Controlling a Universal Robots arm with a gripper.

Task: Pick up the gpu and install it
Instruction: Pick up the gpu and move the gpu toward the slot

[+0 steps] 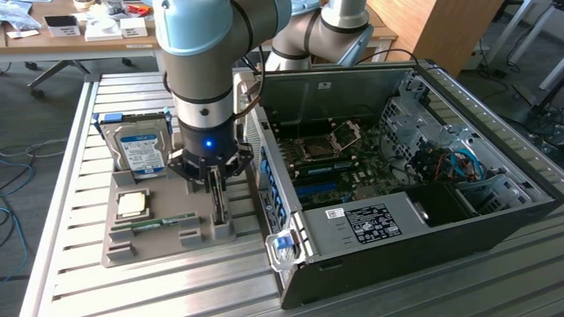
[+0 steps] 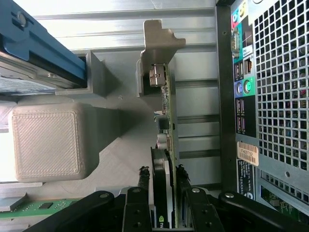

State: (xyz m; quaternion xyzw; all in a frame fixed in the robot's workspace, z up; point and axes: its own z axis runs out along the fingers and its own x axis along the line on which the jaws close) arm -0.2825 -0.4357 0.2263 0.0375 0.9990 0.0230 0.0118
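Arm is parked over the grey holder [image 1: 163, 241] on the tabletop [image 1: 105, 99], at the exterior view's left of the open PC case [image 1: 493, 132]. The gpu [image 1: 218, 208] stands on edge in the holder's slot nearest the case, silver bracket [image 2: 161, 41] at its far end. Your gripper [image 1: 214, 178] is down on it: fingers [image 2: 144, 193] partly open, one either side of the card, a sliver of gap on the black-face side. The card is seated, not lifted. Hard drive [image 1: 141, 148], CPU [image 1: 132, 203] and RAM stick [image 1: 163, 222] sit in the same holder.
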